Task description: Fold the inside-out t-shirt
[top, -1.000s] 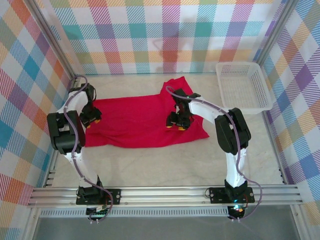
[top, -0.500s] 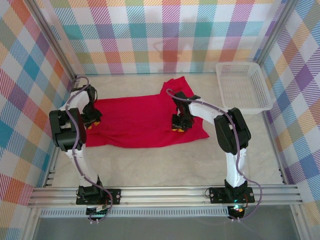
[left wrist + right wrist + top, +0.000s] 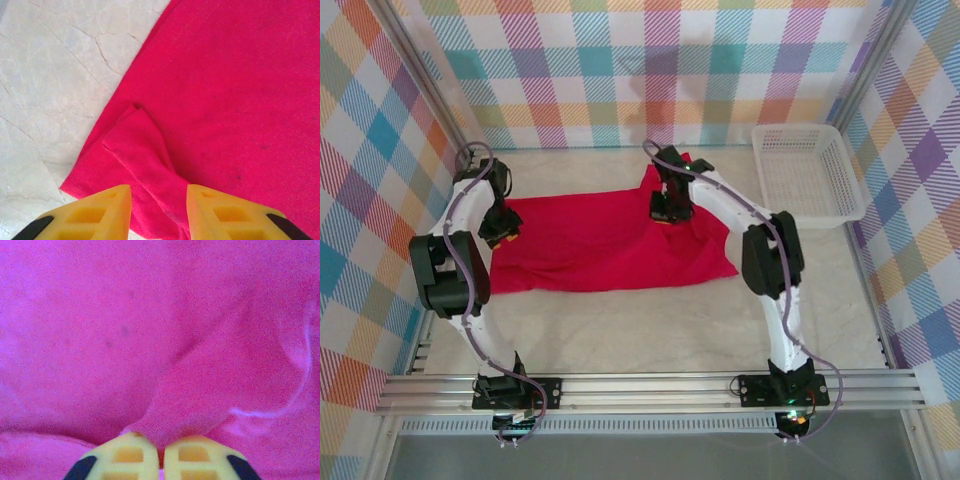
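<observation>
Parted above the t-shirt's (image 3: 600, 245) edge, the left tool (image 3: 159, 200) is clear of the cloth that spreads ahead of it over the tabletop (image 3: 650, 330). The right tool (image 3: 161, 445) is clenched on a fold just beneath it. Grasping looks done on the right; next, that tool should carry its fold across.

1. One t-shirt (image 3: 600, 245), bright red, lies on the bench (image 3: 650, 330).
2. One basket (image 3: 798, 127), white plastic mesh, stands at the far right corner.
3. Two robot arms: the left arm (image 3: 450, 270) and the right arm (image 3: 765, 260).
4. Two hands, one on each arm: the left hand (image 3: 500, 232) and the right hand (image 3: 663, 212).
5. Four yellow fingers in all, two to a hand: one pair in the left wrist view (image 3: 95, 212), one pair in the right wrist view (image 3: 127, 455).
6. One bench, pale and marbled.
7. Three checked walls (image 3: 650, 70) stand at its left, far and right sides.
</observation>
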Tool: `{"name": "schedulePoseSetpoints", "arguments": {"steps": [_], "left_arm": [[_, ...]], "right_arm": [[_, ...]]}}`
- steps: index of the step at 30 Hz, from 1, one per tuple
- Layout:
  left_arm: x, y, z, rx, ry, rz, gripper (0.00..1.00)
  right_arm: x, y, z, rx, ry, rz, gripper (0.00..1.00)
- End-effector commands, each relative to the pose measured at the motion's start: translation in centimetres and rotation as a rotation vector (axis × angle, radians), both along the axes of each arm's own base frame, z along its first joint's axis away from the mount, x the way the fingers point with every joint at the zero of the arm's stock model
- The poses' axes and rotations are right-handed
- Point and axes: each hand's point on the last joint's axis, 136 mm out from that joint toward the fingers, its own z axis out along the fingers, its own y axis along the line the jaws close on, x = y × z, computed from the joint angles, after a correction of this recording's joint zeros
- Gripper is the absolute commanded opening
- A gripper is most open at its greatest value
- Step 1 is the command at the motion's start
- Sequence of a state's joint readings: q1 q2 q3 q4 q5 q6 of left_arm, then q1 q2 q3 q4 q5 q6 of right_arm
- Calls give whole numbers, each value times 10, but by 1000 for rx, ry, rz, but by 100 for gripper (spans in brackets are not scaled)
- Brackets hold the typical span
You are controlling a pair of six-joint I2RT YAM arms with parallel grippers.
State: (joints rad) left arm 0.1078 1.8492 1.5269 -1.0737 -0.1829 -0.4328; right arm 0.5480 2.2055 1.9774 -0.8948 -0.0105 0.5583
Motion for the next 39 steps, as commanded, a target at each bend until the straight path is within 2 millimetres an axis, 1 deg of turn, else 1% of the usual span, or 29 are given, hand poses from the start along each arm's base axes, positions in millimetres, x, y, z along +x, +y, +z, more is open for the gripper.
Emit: {"name": "schedulePoseSetpoints", "arguments": {"steps": [1,2,4,5,7,9,11,13,14,16,18,20,22,25,27,30,33,35,37,39], "left_arm": [[-20,-17,11,-30,3,-21,36],[-24,-22,14,-44,-12,-28,36],[-32,-32,18,-80,-38,-41,38],[-37,-34,19,-91,-42,-43,39],[-48,-37,20,-102,-27,-61,40],[-57,-37,17,-113,-12,-65,42],[-60,-33,13,-127,-11,-42,44],[-60,-31,6,-178,-23,2,48],[-59,-30,3,-201,-29,21,50],[-56,-25,-1,-208,-38,48,51],[-51,-18,-4,-194,-37,67,53],[-44,-16,-10,-196,-30,79,53],[-36,-19,-18,-220,-26,86,52],[-29,-22,-31,-247,-7,105,50],[-27,-23,-31,-254,-22,113,50],[-30,-23,-23,-247,-51,114,50],[-39,-28,-12,-262,-83,102,50],[-47,-33,-6,-279,-100,91,51],[-54,-39,-4,-304,-109,85,51],[-60,-44,-5,-327,-108,81,51]], "right_arm": [[19,-11,-39,-131,52,20,28],[28,-7,-39,-128,51,23,40],[37,-2,-34,-125,45,30,49],[38,-2,-29,-123,43,31,53],[34,-2,-14,-111,35,34,59],[24,-5,0,-90,13,41,62],[13,-10,9,-59,-22,37,64],[1,-17,11,-41,-49,29,66],[-5,-20,11,-31,-57,25,67],[-17,-27,4,-27,-48,23,68],[-26,-33,-9,-37,-24,21,68],[-29,-36,-23,-41,-4,19,69],[-28,-38,-34,-32,20,9,68],[-18,-34,-43,-8,16,4,69],[-8,-30,-46,20,6,-4,69],[12,-22,-50,58,10,-24,69],[35,-13,-55,78,7,-52,69],[51,-10,-53,69,-3,-73,69],[63,-4,-44,81,-21,-84,69],[71,2,-36,99,-32,-90,69]]}}
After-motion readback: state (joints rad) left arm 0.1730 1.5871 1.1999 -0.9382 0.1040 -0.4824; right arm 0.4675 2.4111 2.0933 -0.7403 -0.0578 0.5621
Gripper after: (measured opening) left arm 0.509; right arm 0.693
